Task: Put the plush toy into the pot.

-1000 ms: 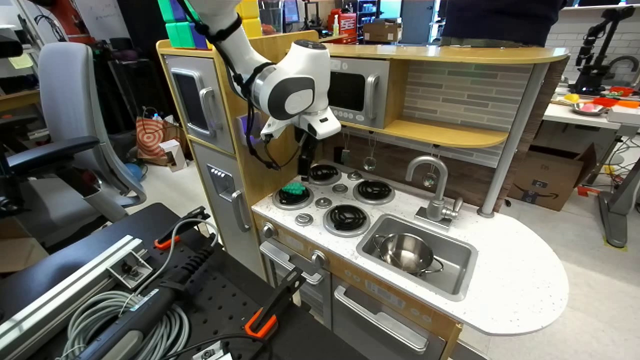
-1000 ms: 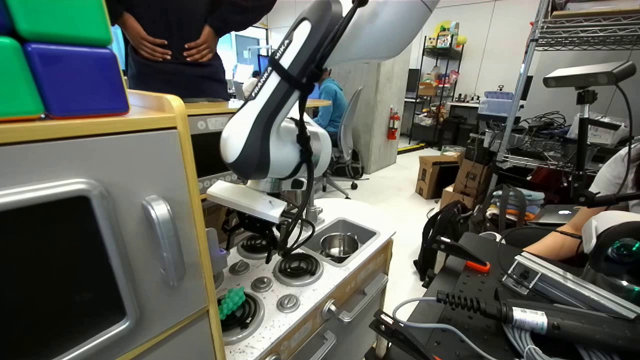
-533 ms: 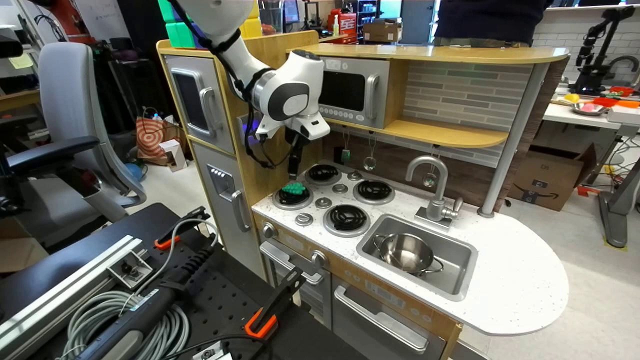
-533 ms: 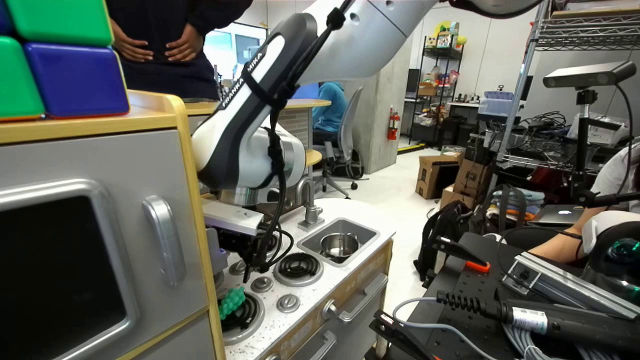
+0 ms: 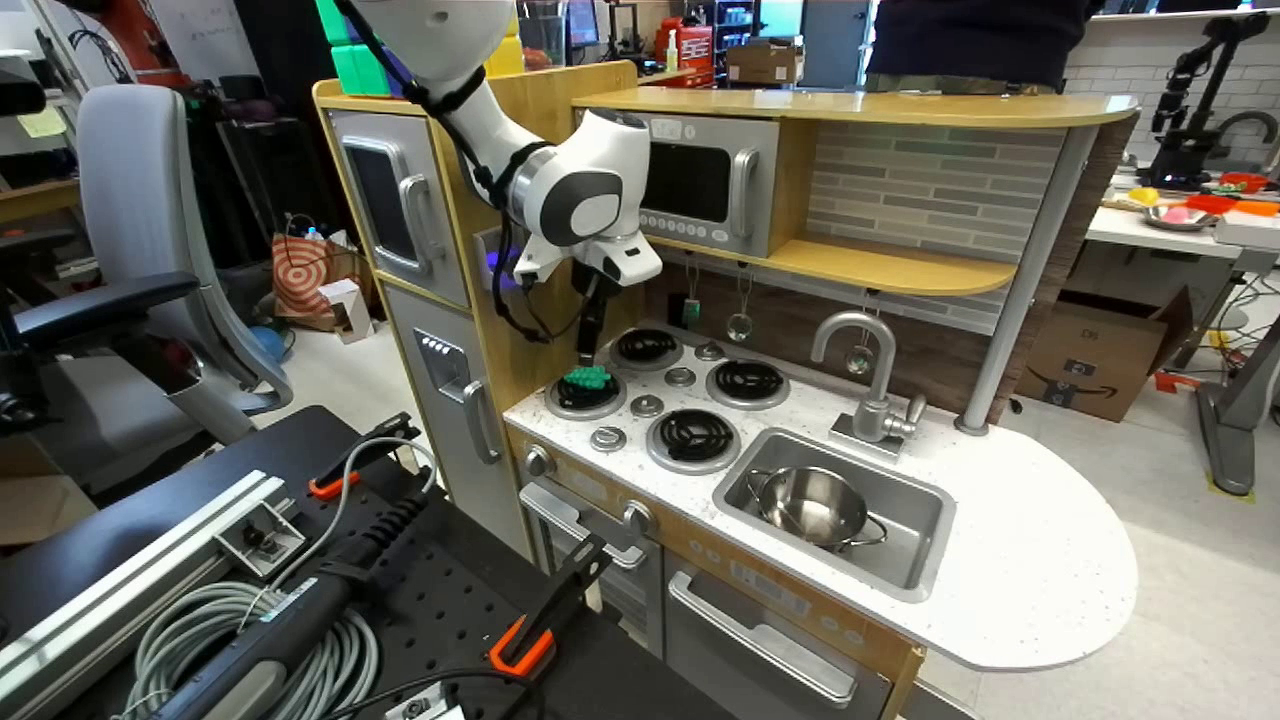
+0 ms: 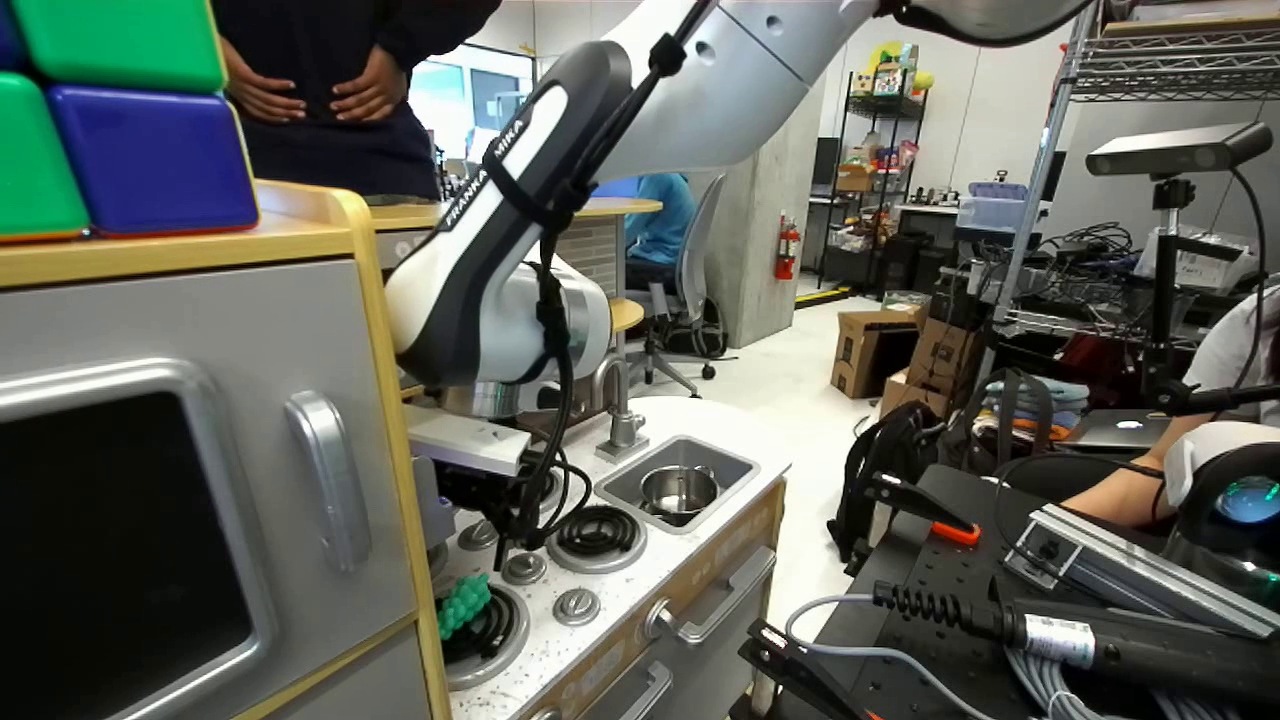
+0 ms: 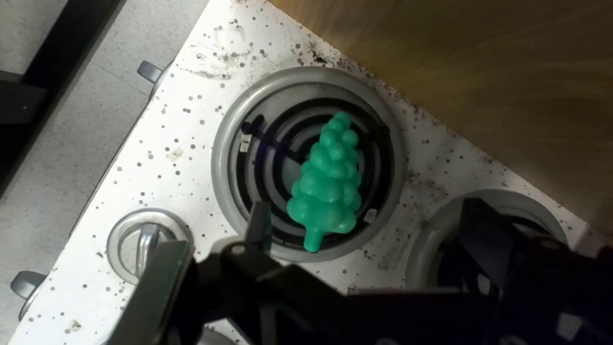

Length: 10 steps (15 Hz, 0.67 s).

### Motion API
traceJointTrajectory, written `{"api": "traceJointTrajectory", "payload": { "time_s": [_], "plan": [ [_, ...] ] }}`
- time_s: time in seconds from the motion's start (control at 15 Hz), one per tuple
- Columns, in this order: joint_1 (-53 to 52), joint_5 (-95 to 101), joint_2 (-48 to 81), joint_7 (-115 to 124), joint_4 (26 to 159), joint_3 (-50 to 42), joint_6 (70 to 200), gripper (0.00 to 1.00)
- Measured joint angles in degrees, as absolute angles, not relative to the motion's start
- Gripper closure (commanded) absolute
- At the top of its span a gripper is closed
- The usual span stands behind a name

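In an exterior view, the plush toy (image 5: 587,377) lies on a burner (image 5: 582,404), the front one beside the tall cabinet (image 5: 420,300). The burner belongs to a white speckled desk (image 5: 1010,540), and further along is a sink basin (image 5: 908,545), with the pot (image 5: 812,505) standing inside it, mouth up, near the faucet (image 5: 874,375). The arm (image 5: 585,185) comes down beside the microwave (image 5: 695,185), and its pincer (image 5: 588,356) points at the plush toy from just above; whether the two touch is hard to judge from here.

In an exterior view, green blocks (image 6: 118,45) and a blue block (image 6: 155,160) sit on top of the tall cabinet. A person (image 6: 318,90) in dark clothes stands beyond it. Black cables (image 6: 549,318) hang along the arm and partly cover the pincer. The pot shows in the sink basin, well apart from the plush toy.

In the wrist view, the pincer is spread wide, its fingers (image 7: 259,226) well apart. The plush toy, green, knobbly and tree-shaped, lies flat on the burner, narrow tip toward the top of the view, its short stem near the lower rim. It is nearer the finger on the left of the view. A control knob (image 7: 147,244) sits beside the burner, and a wooden panel (image 7: 479,76) borders the desk.
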<state>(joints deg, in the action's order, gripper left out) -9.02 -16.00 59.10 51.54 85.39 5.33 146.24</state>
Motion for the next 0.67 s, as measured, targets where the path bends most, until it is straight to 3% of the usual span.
{"api": "traceJointTrajectory", "payload": {
  "time_s": [0.67],
  "plan": [
    [-10.1,-15.4,60.4,51.7,84.3,2.8,142.9,0.0]
  ]
}}
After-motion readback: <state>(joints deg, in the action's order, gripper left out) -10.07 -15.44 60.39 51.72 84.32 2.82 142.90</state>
